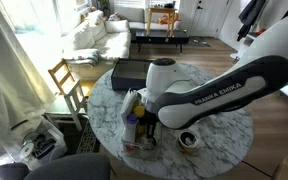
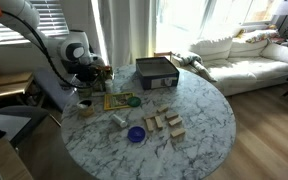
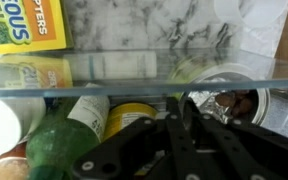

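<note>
One gripper [image 3: 180, 112], its fingers slightly apart and closing, reaches down into a clear bin [image 3: 134, 68] near the edge of the round marble table [image 1: 229, 135]. In the bin lie a green bottle [image 3: 49, 150] and a yellow-topped container [image 3: 134, 122]. An open tin [image 3: 229, 100] shows alongside. A yellow book [image 3: 24, 25] lies beyond the bin. In an exterior view, wooden blocks [image 2: 166, 123] and a blue bowl [image 2: 136, 134] sit well apart from the gripper.

I see my gripper [image 2: 91, 78] low beside small clustered bottles [image 2: 105, 74] near the edge of the round white marble table [image 2: 204, 122]. A dark square box [image 2: 156, 72], pale wooden blocks [image 2: 165, 122] and a blue round dish [image 2: 136, 134] lie farther off.
</note>
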Motion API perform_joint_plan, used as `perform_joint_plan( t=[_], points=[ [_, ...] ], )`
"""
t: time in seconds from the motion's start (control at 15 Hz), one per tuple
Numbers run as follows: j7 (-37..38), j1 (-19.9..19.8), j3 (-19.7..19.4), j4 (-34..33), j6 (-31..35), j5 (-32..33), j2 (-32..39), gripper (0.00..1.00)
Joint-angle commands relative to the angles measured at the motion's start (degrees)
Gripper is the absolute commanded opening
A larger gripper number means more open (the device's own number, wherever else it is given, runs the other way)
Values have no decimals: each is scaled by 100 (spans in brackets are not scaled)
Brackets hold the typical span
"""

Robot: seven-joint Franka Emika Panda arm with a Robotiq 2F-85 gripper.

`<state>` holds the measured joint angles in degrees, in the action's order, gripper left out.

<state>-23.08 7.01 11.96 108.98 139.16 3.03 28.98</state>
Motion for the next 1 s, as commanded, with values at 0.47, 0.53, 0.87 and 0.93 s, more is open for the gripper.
perform_joint_plan(
  t=[0.47, 0.53, 0.87, 0.93],
  points=[
    [-133, -186, 121, -40, -197, -187, -327, 3],
    [-114, -177, 104, -55, -251, -165, -390, 3],
    [-137, -163, 74, -58, -601, -166, -670, 3],
    [-174, -172, 86, -61, -644, -197, -724, 3]
  ],
)
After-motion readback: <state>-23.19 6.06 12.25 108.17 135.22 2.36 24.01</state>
